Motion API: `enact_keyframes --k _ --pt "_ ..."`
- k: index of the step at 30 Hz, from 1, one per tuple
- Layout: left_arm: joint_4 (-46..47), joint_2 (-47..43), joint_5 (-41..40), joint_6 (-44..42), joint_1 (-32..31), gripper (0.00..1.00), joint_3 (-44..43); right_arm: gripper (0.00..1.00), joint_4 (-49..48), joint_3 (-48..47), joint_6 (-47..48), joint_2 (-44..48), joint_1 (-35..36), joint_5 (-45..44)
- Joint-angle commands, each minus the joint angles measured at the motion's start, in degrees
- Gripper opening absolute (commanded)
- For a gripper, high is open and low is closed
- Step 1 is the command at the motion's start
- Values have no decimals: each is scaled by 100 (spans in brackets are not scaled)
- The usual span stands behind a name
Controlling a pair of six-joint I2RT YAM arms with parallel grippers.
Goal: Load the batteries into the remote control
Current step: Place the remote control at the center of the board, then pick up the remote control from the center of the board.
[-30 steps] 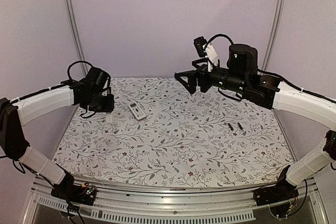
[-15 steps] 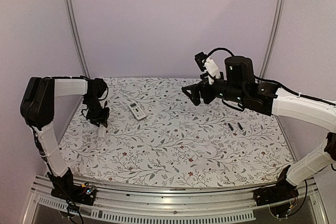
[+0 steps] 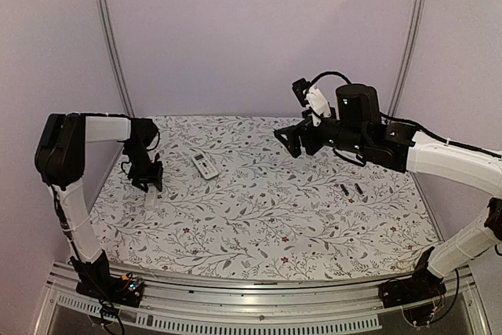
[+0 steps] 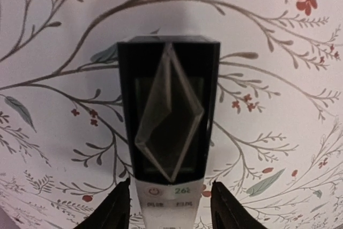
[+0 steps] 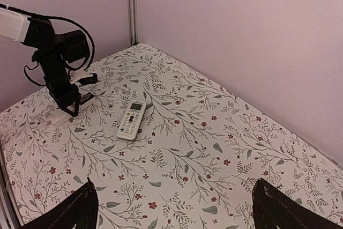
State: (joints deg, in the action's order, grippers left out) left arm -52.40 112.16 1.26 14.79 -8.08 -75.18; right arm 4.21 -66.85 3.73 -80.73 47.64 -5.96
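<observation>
Well, from where I stand the job has barely opened: this is the step of setting down a remote and letting go of it, with nothing loaded yet. The left gripper (image 3: 148, 182) points straight down at the far left of the flowered surface (image 3: 274, 225). Its fingers are parted and straddle the middle of a remote control (image 4: 169, 111) that lies face up, dark display showing. I cannot tell whether the fingers touch its sides; they do not look clamped. Something clear and diamond-shaped sits on the display, but I cannot tell what it is.

A second remote (image 3: 205, 165), white with its buttons up, lies just to the right of that, apart from both arms. The two batteries (image 3: 343, 189) lie side by side well over on the right, untouched. The right gripper (image 3: 291, 138) hangs high above the middle, spread wide and empty.

I judge the next move calls for the left fingers to open further and lift off the remote. It then needs turning over, since the battery bay is presumably on its back. Meanwhile the right arm would have to drop low for such slim cylinders.
</observation>
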Motion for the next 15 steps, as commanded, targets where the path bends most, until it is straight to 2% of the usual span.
enact_keyframes --k 1,4,6,8,9,11,13,15 --pt "519 -903 -387 353 -12 52 -312 99 120 -3 49 14 -51 -114" --pt "1440 -1680 -682 767 -285 55 -110 99 99 30 -47 37 -208 -109" --pt "2258 -2165 -857 1082 -580 68 234 99 90 84 -237 60 -412 42" --pt "3029 -2435 -1023 1450 -925 73 578 99 7 207 -583 81 -587 -49" --pt "3342 -2474 -1140 1691 -1127 77 700 99 -67 305 -722 119 -623 -225" --pt "3687 -2355 -1608 2097 -1552 96 809 99 -205 509 -961 185 -654 -666" --pt "3821 -2098 -2200 2553 -1938 100 790 99 -208 682 -1442 283 -706 -1149" --pt "3708 -1760 -2689 3145 -2223 100 614 99 -206 858 -1800 394 -829 -1175"
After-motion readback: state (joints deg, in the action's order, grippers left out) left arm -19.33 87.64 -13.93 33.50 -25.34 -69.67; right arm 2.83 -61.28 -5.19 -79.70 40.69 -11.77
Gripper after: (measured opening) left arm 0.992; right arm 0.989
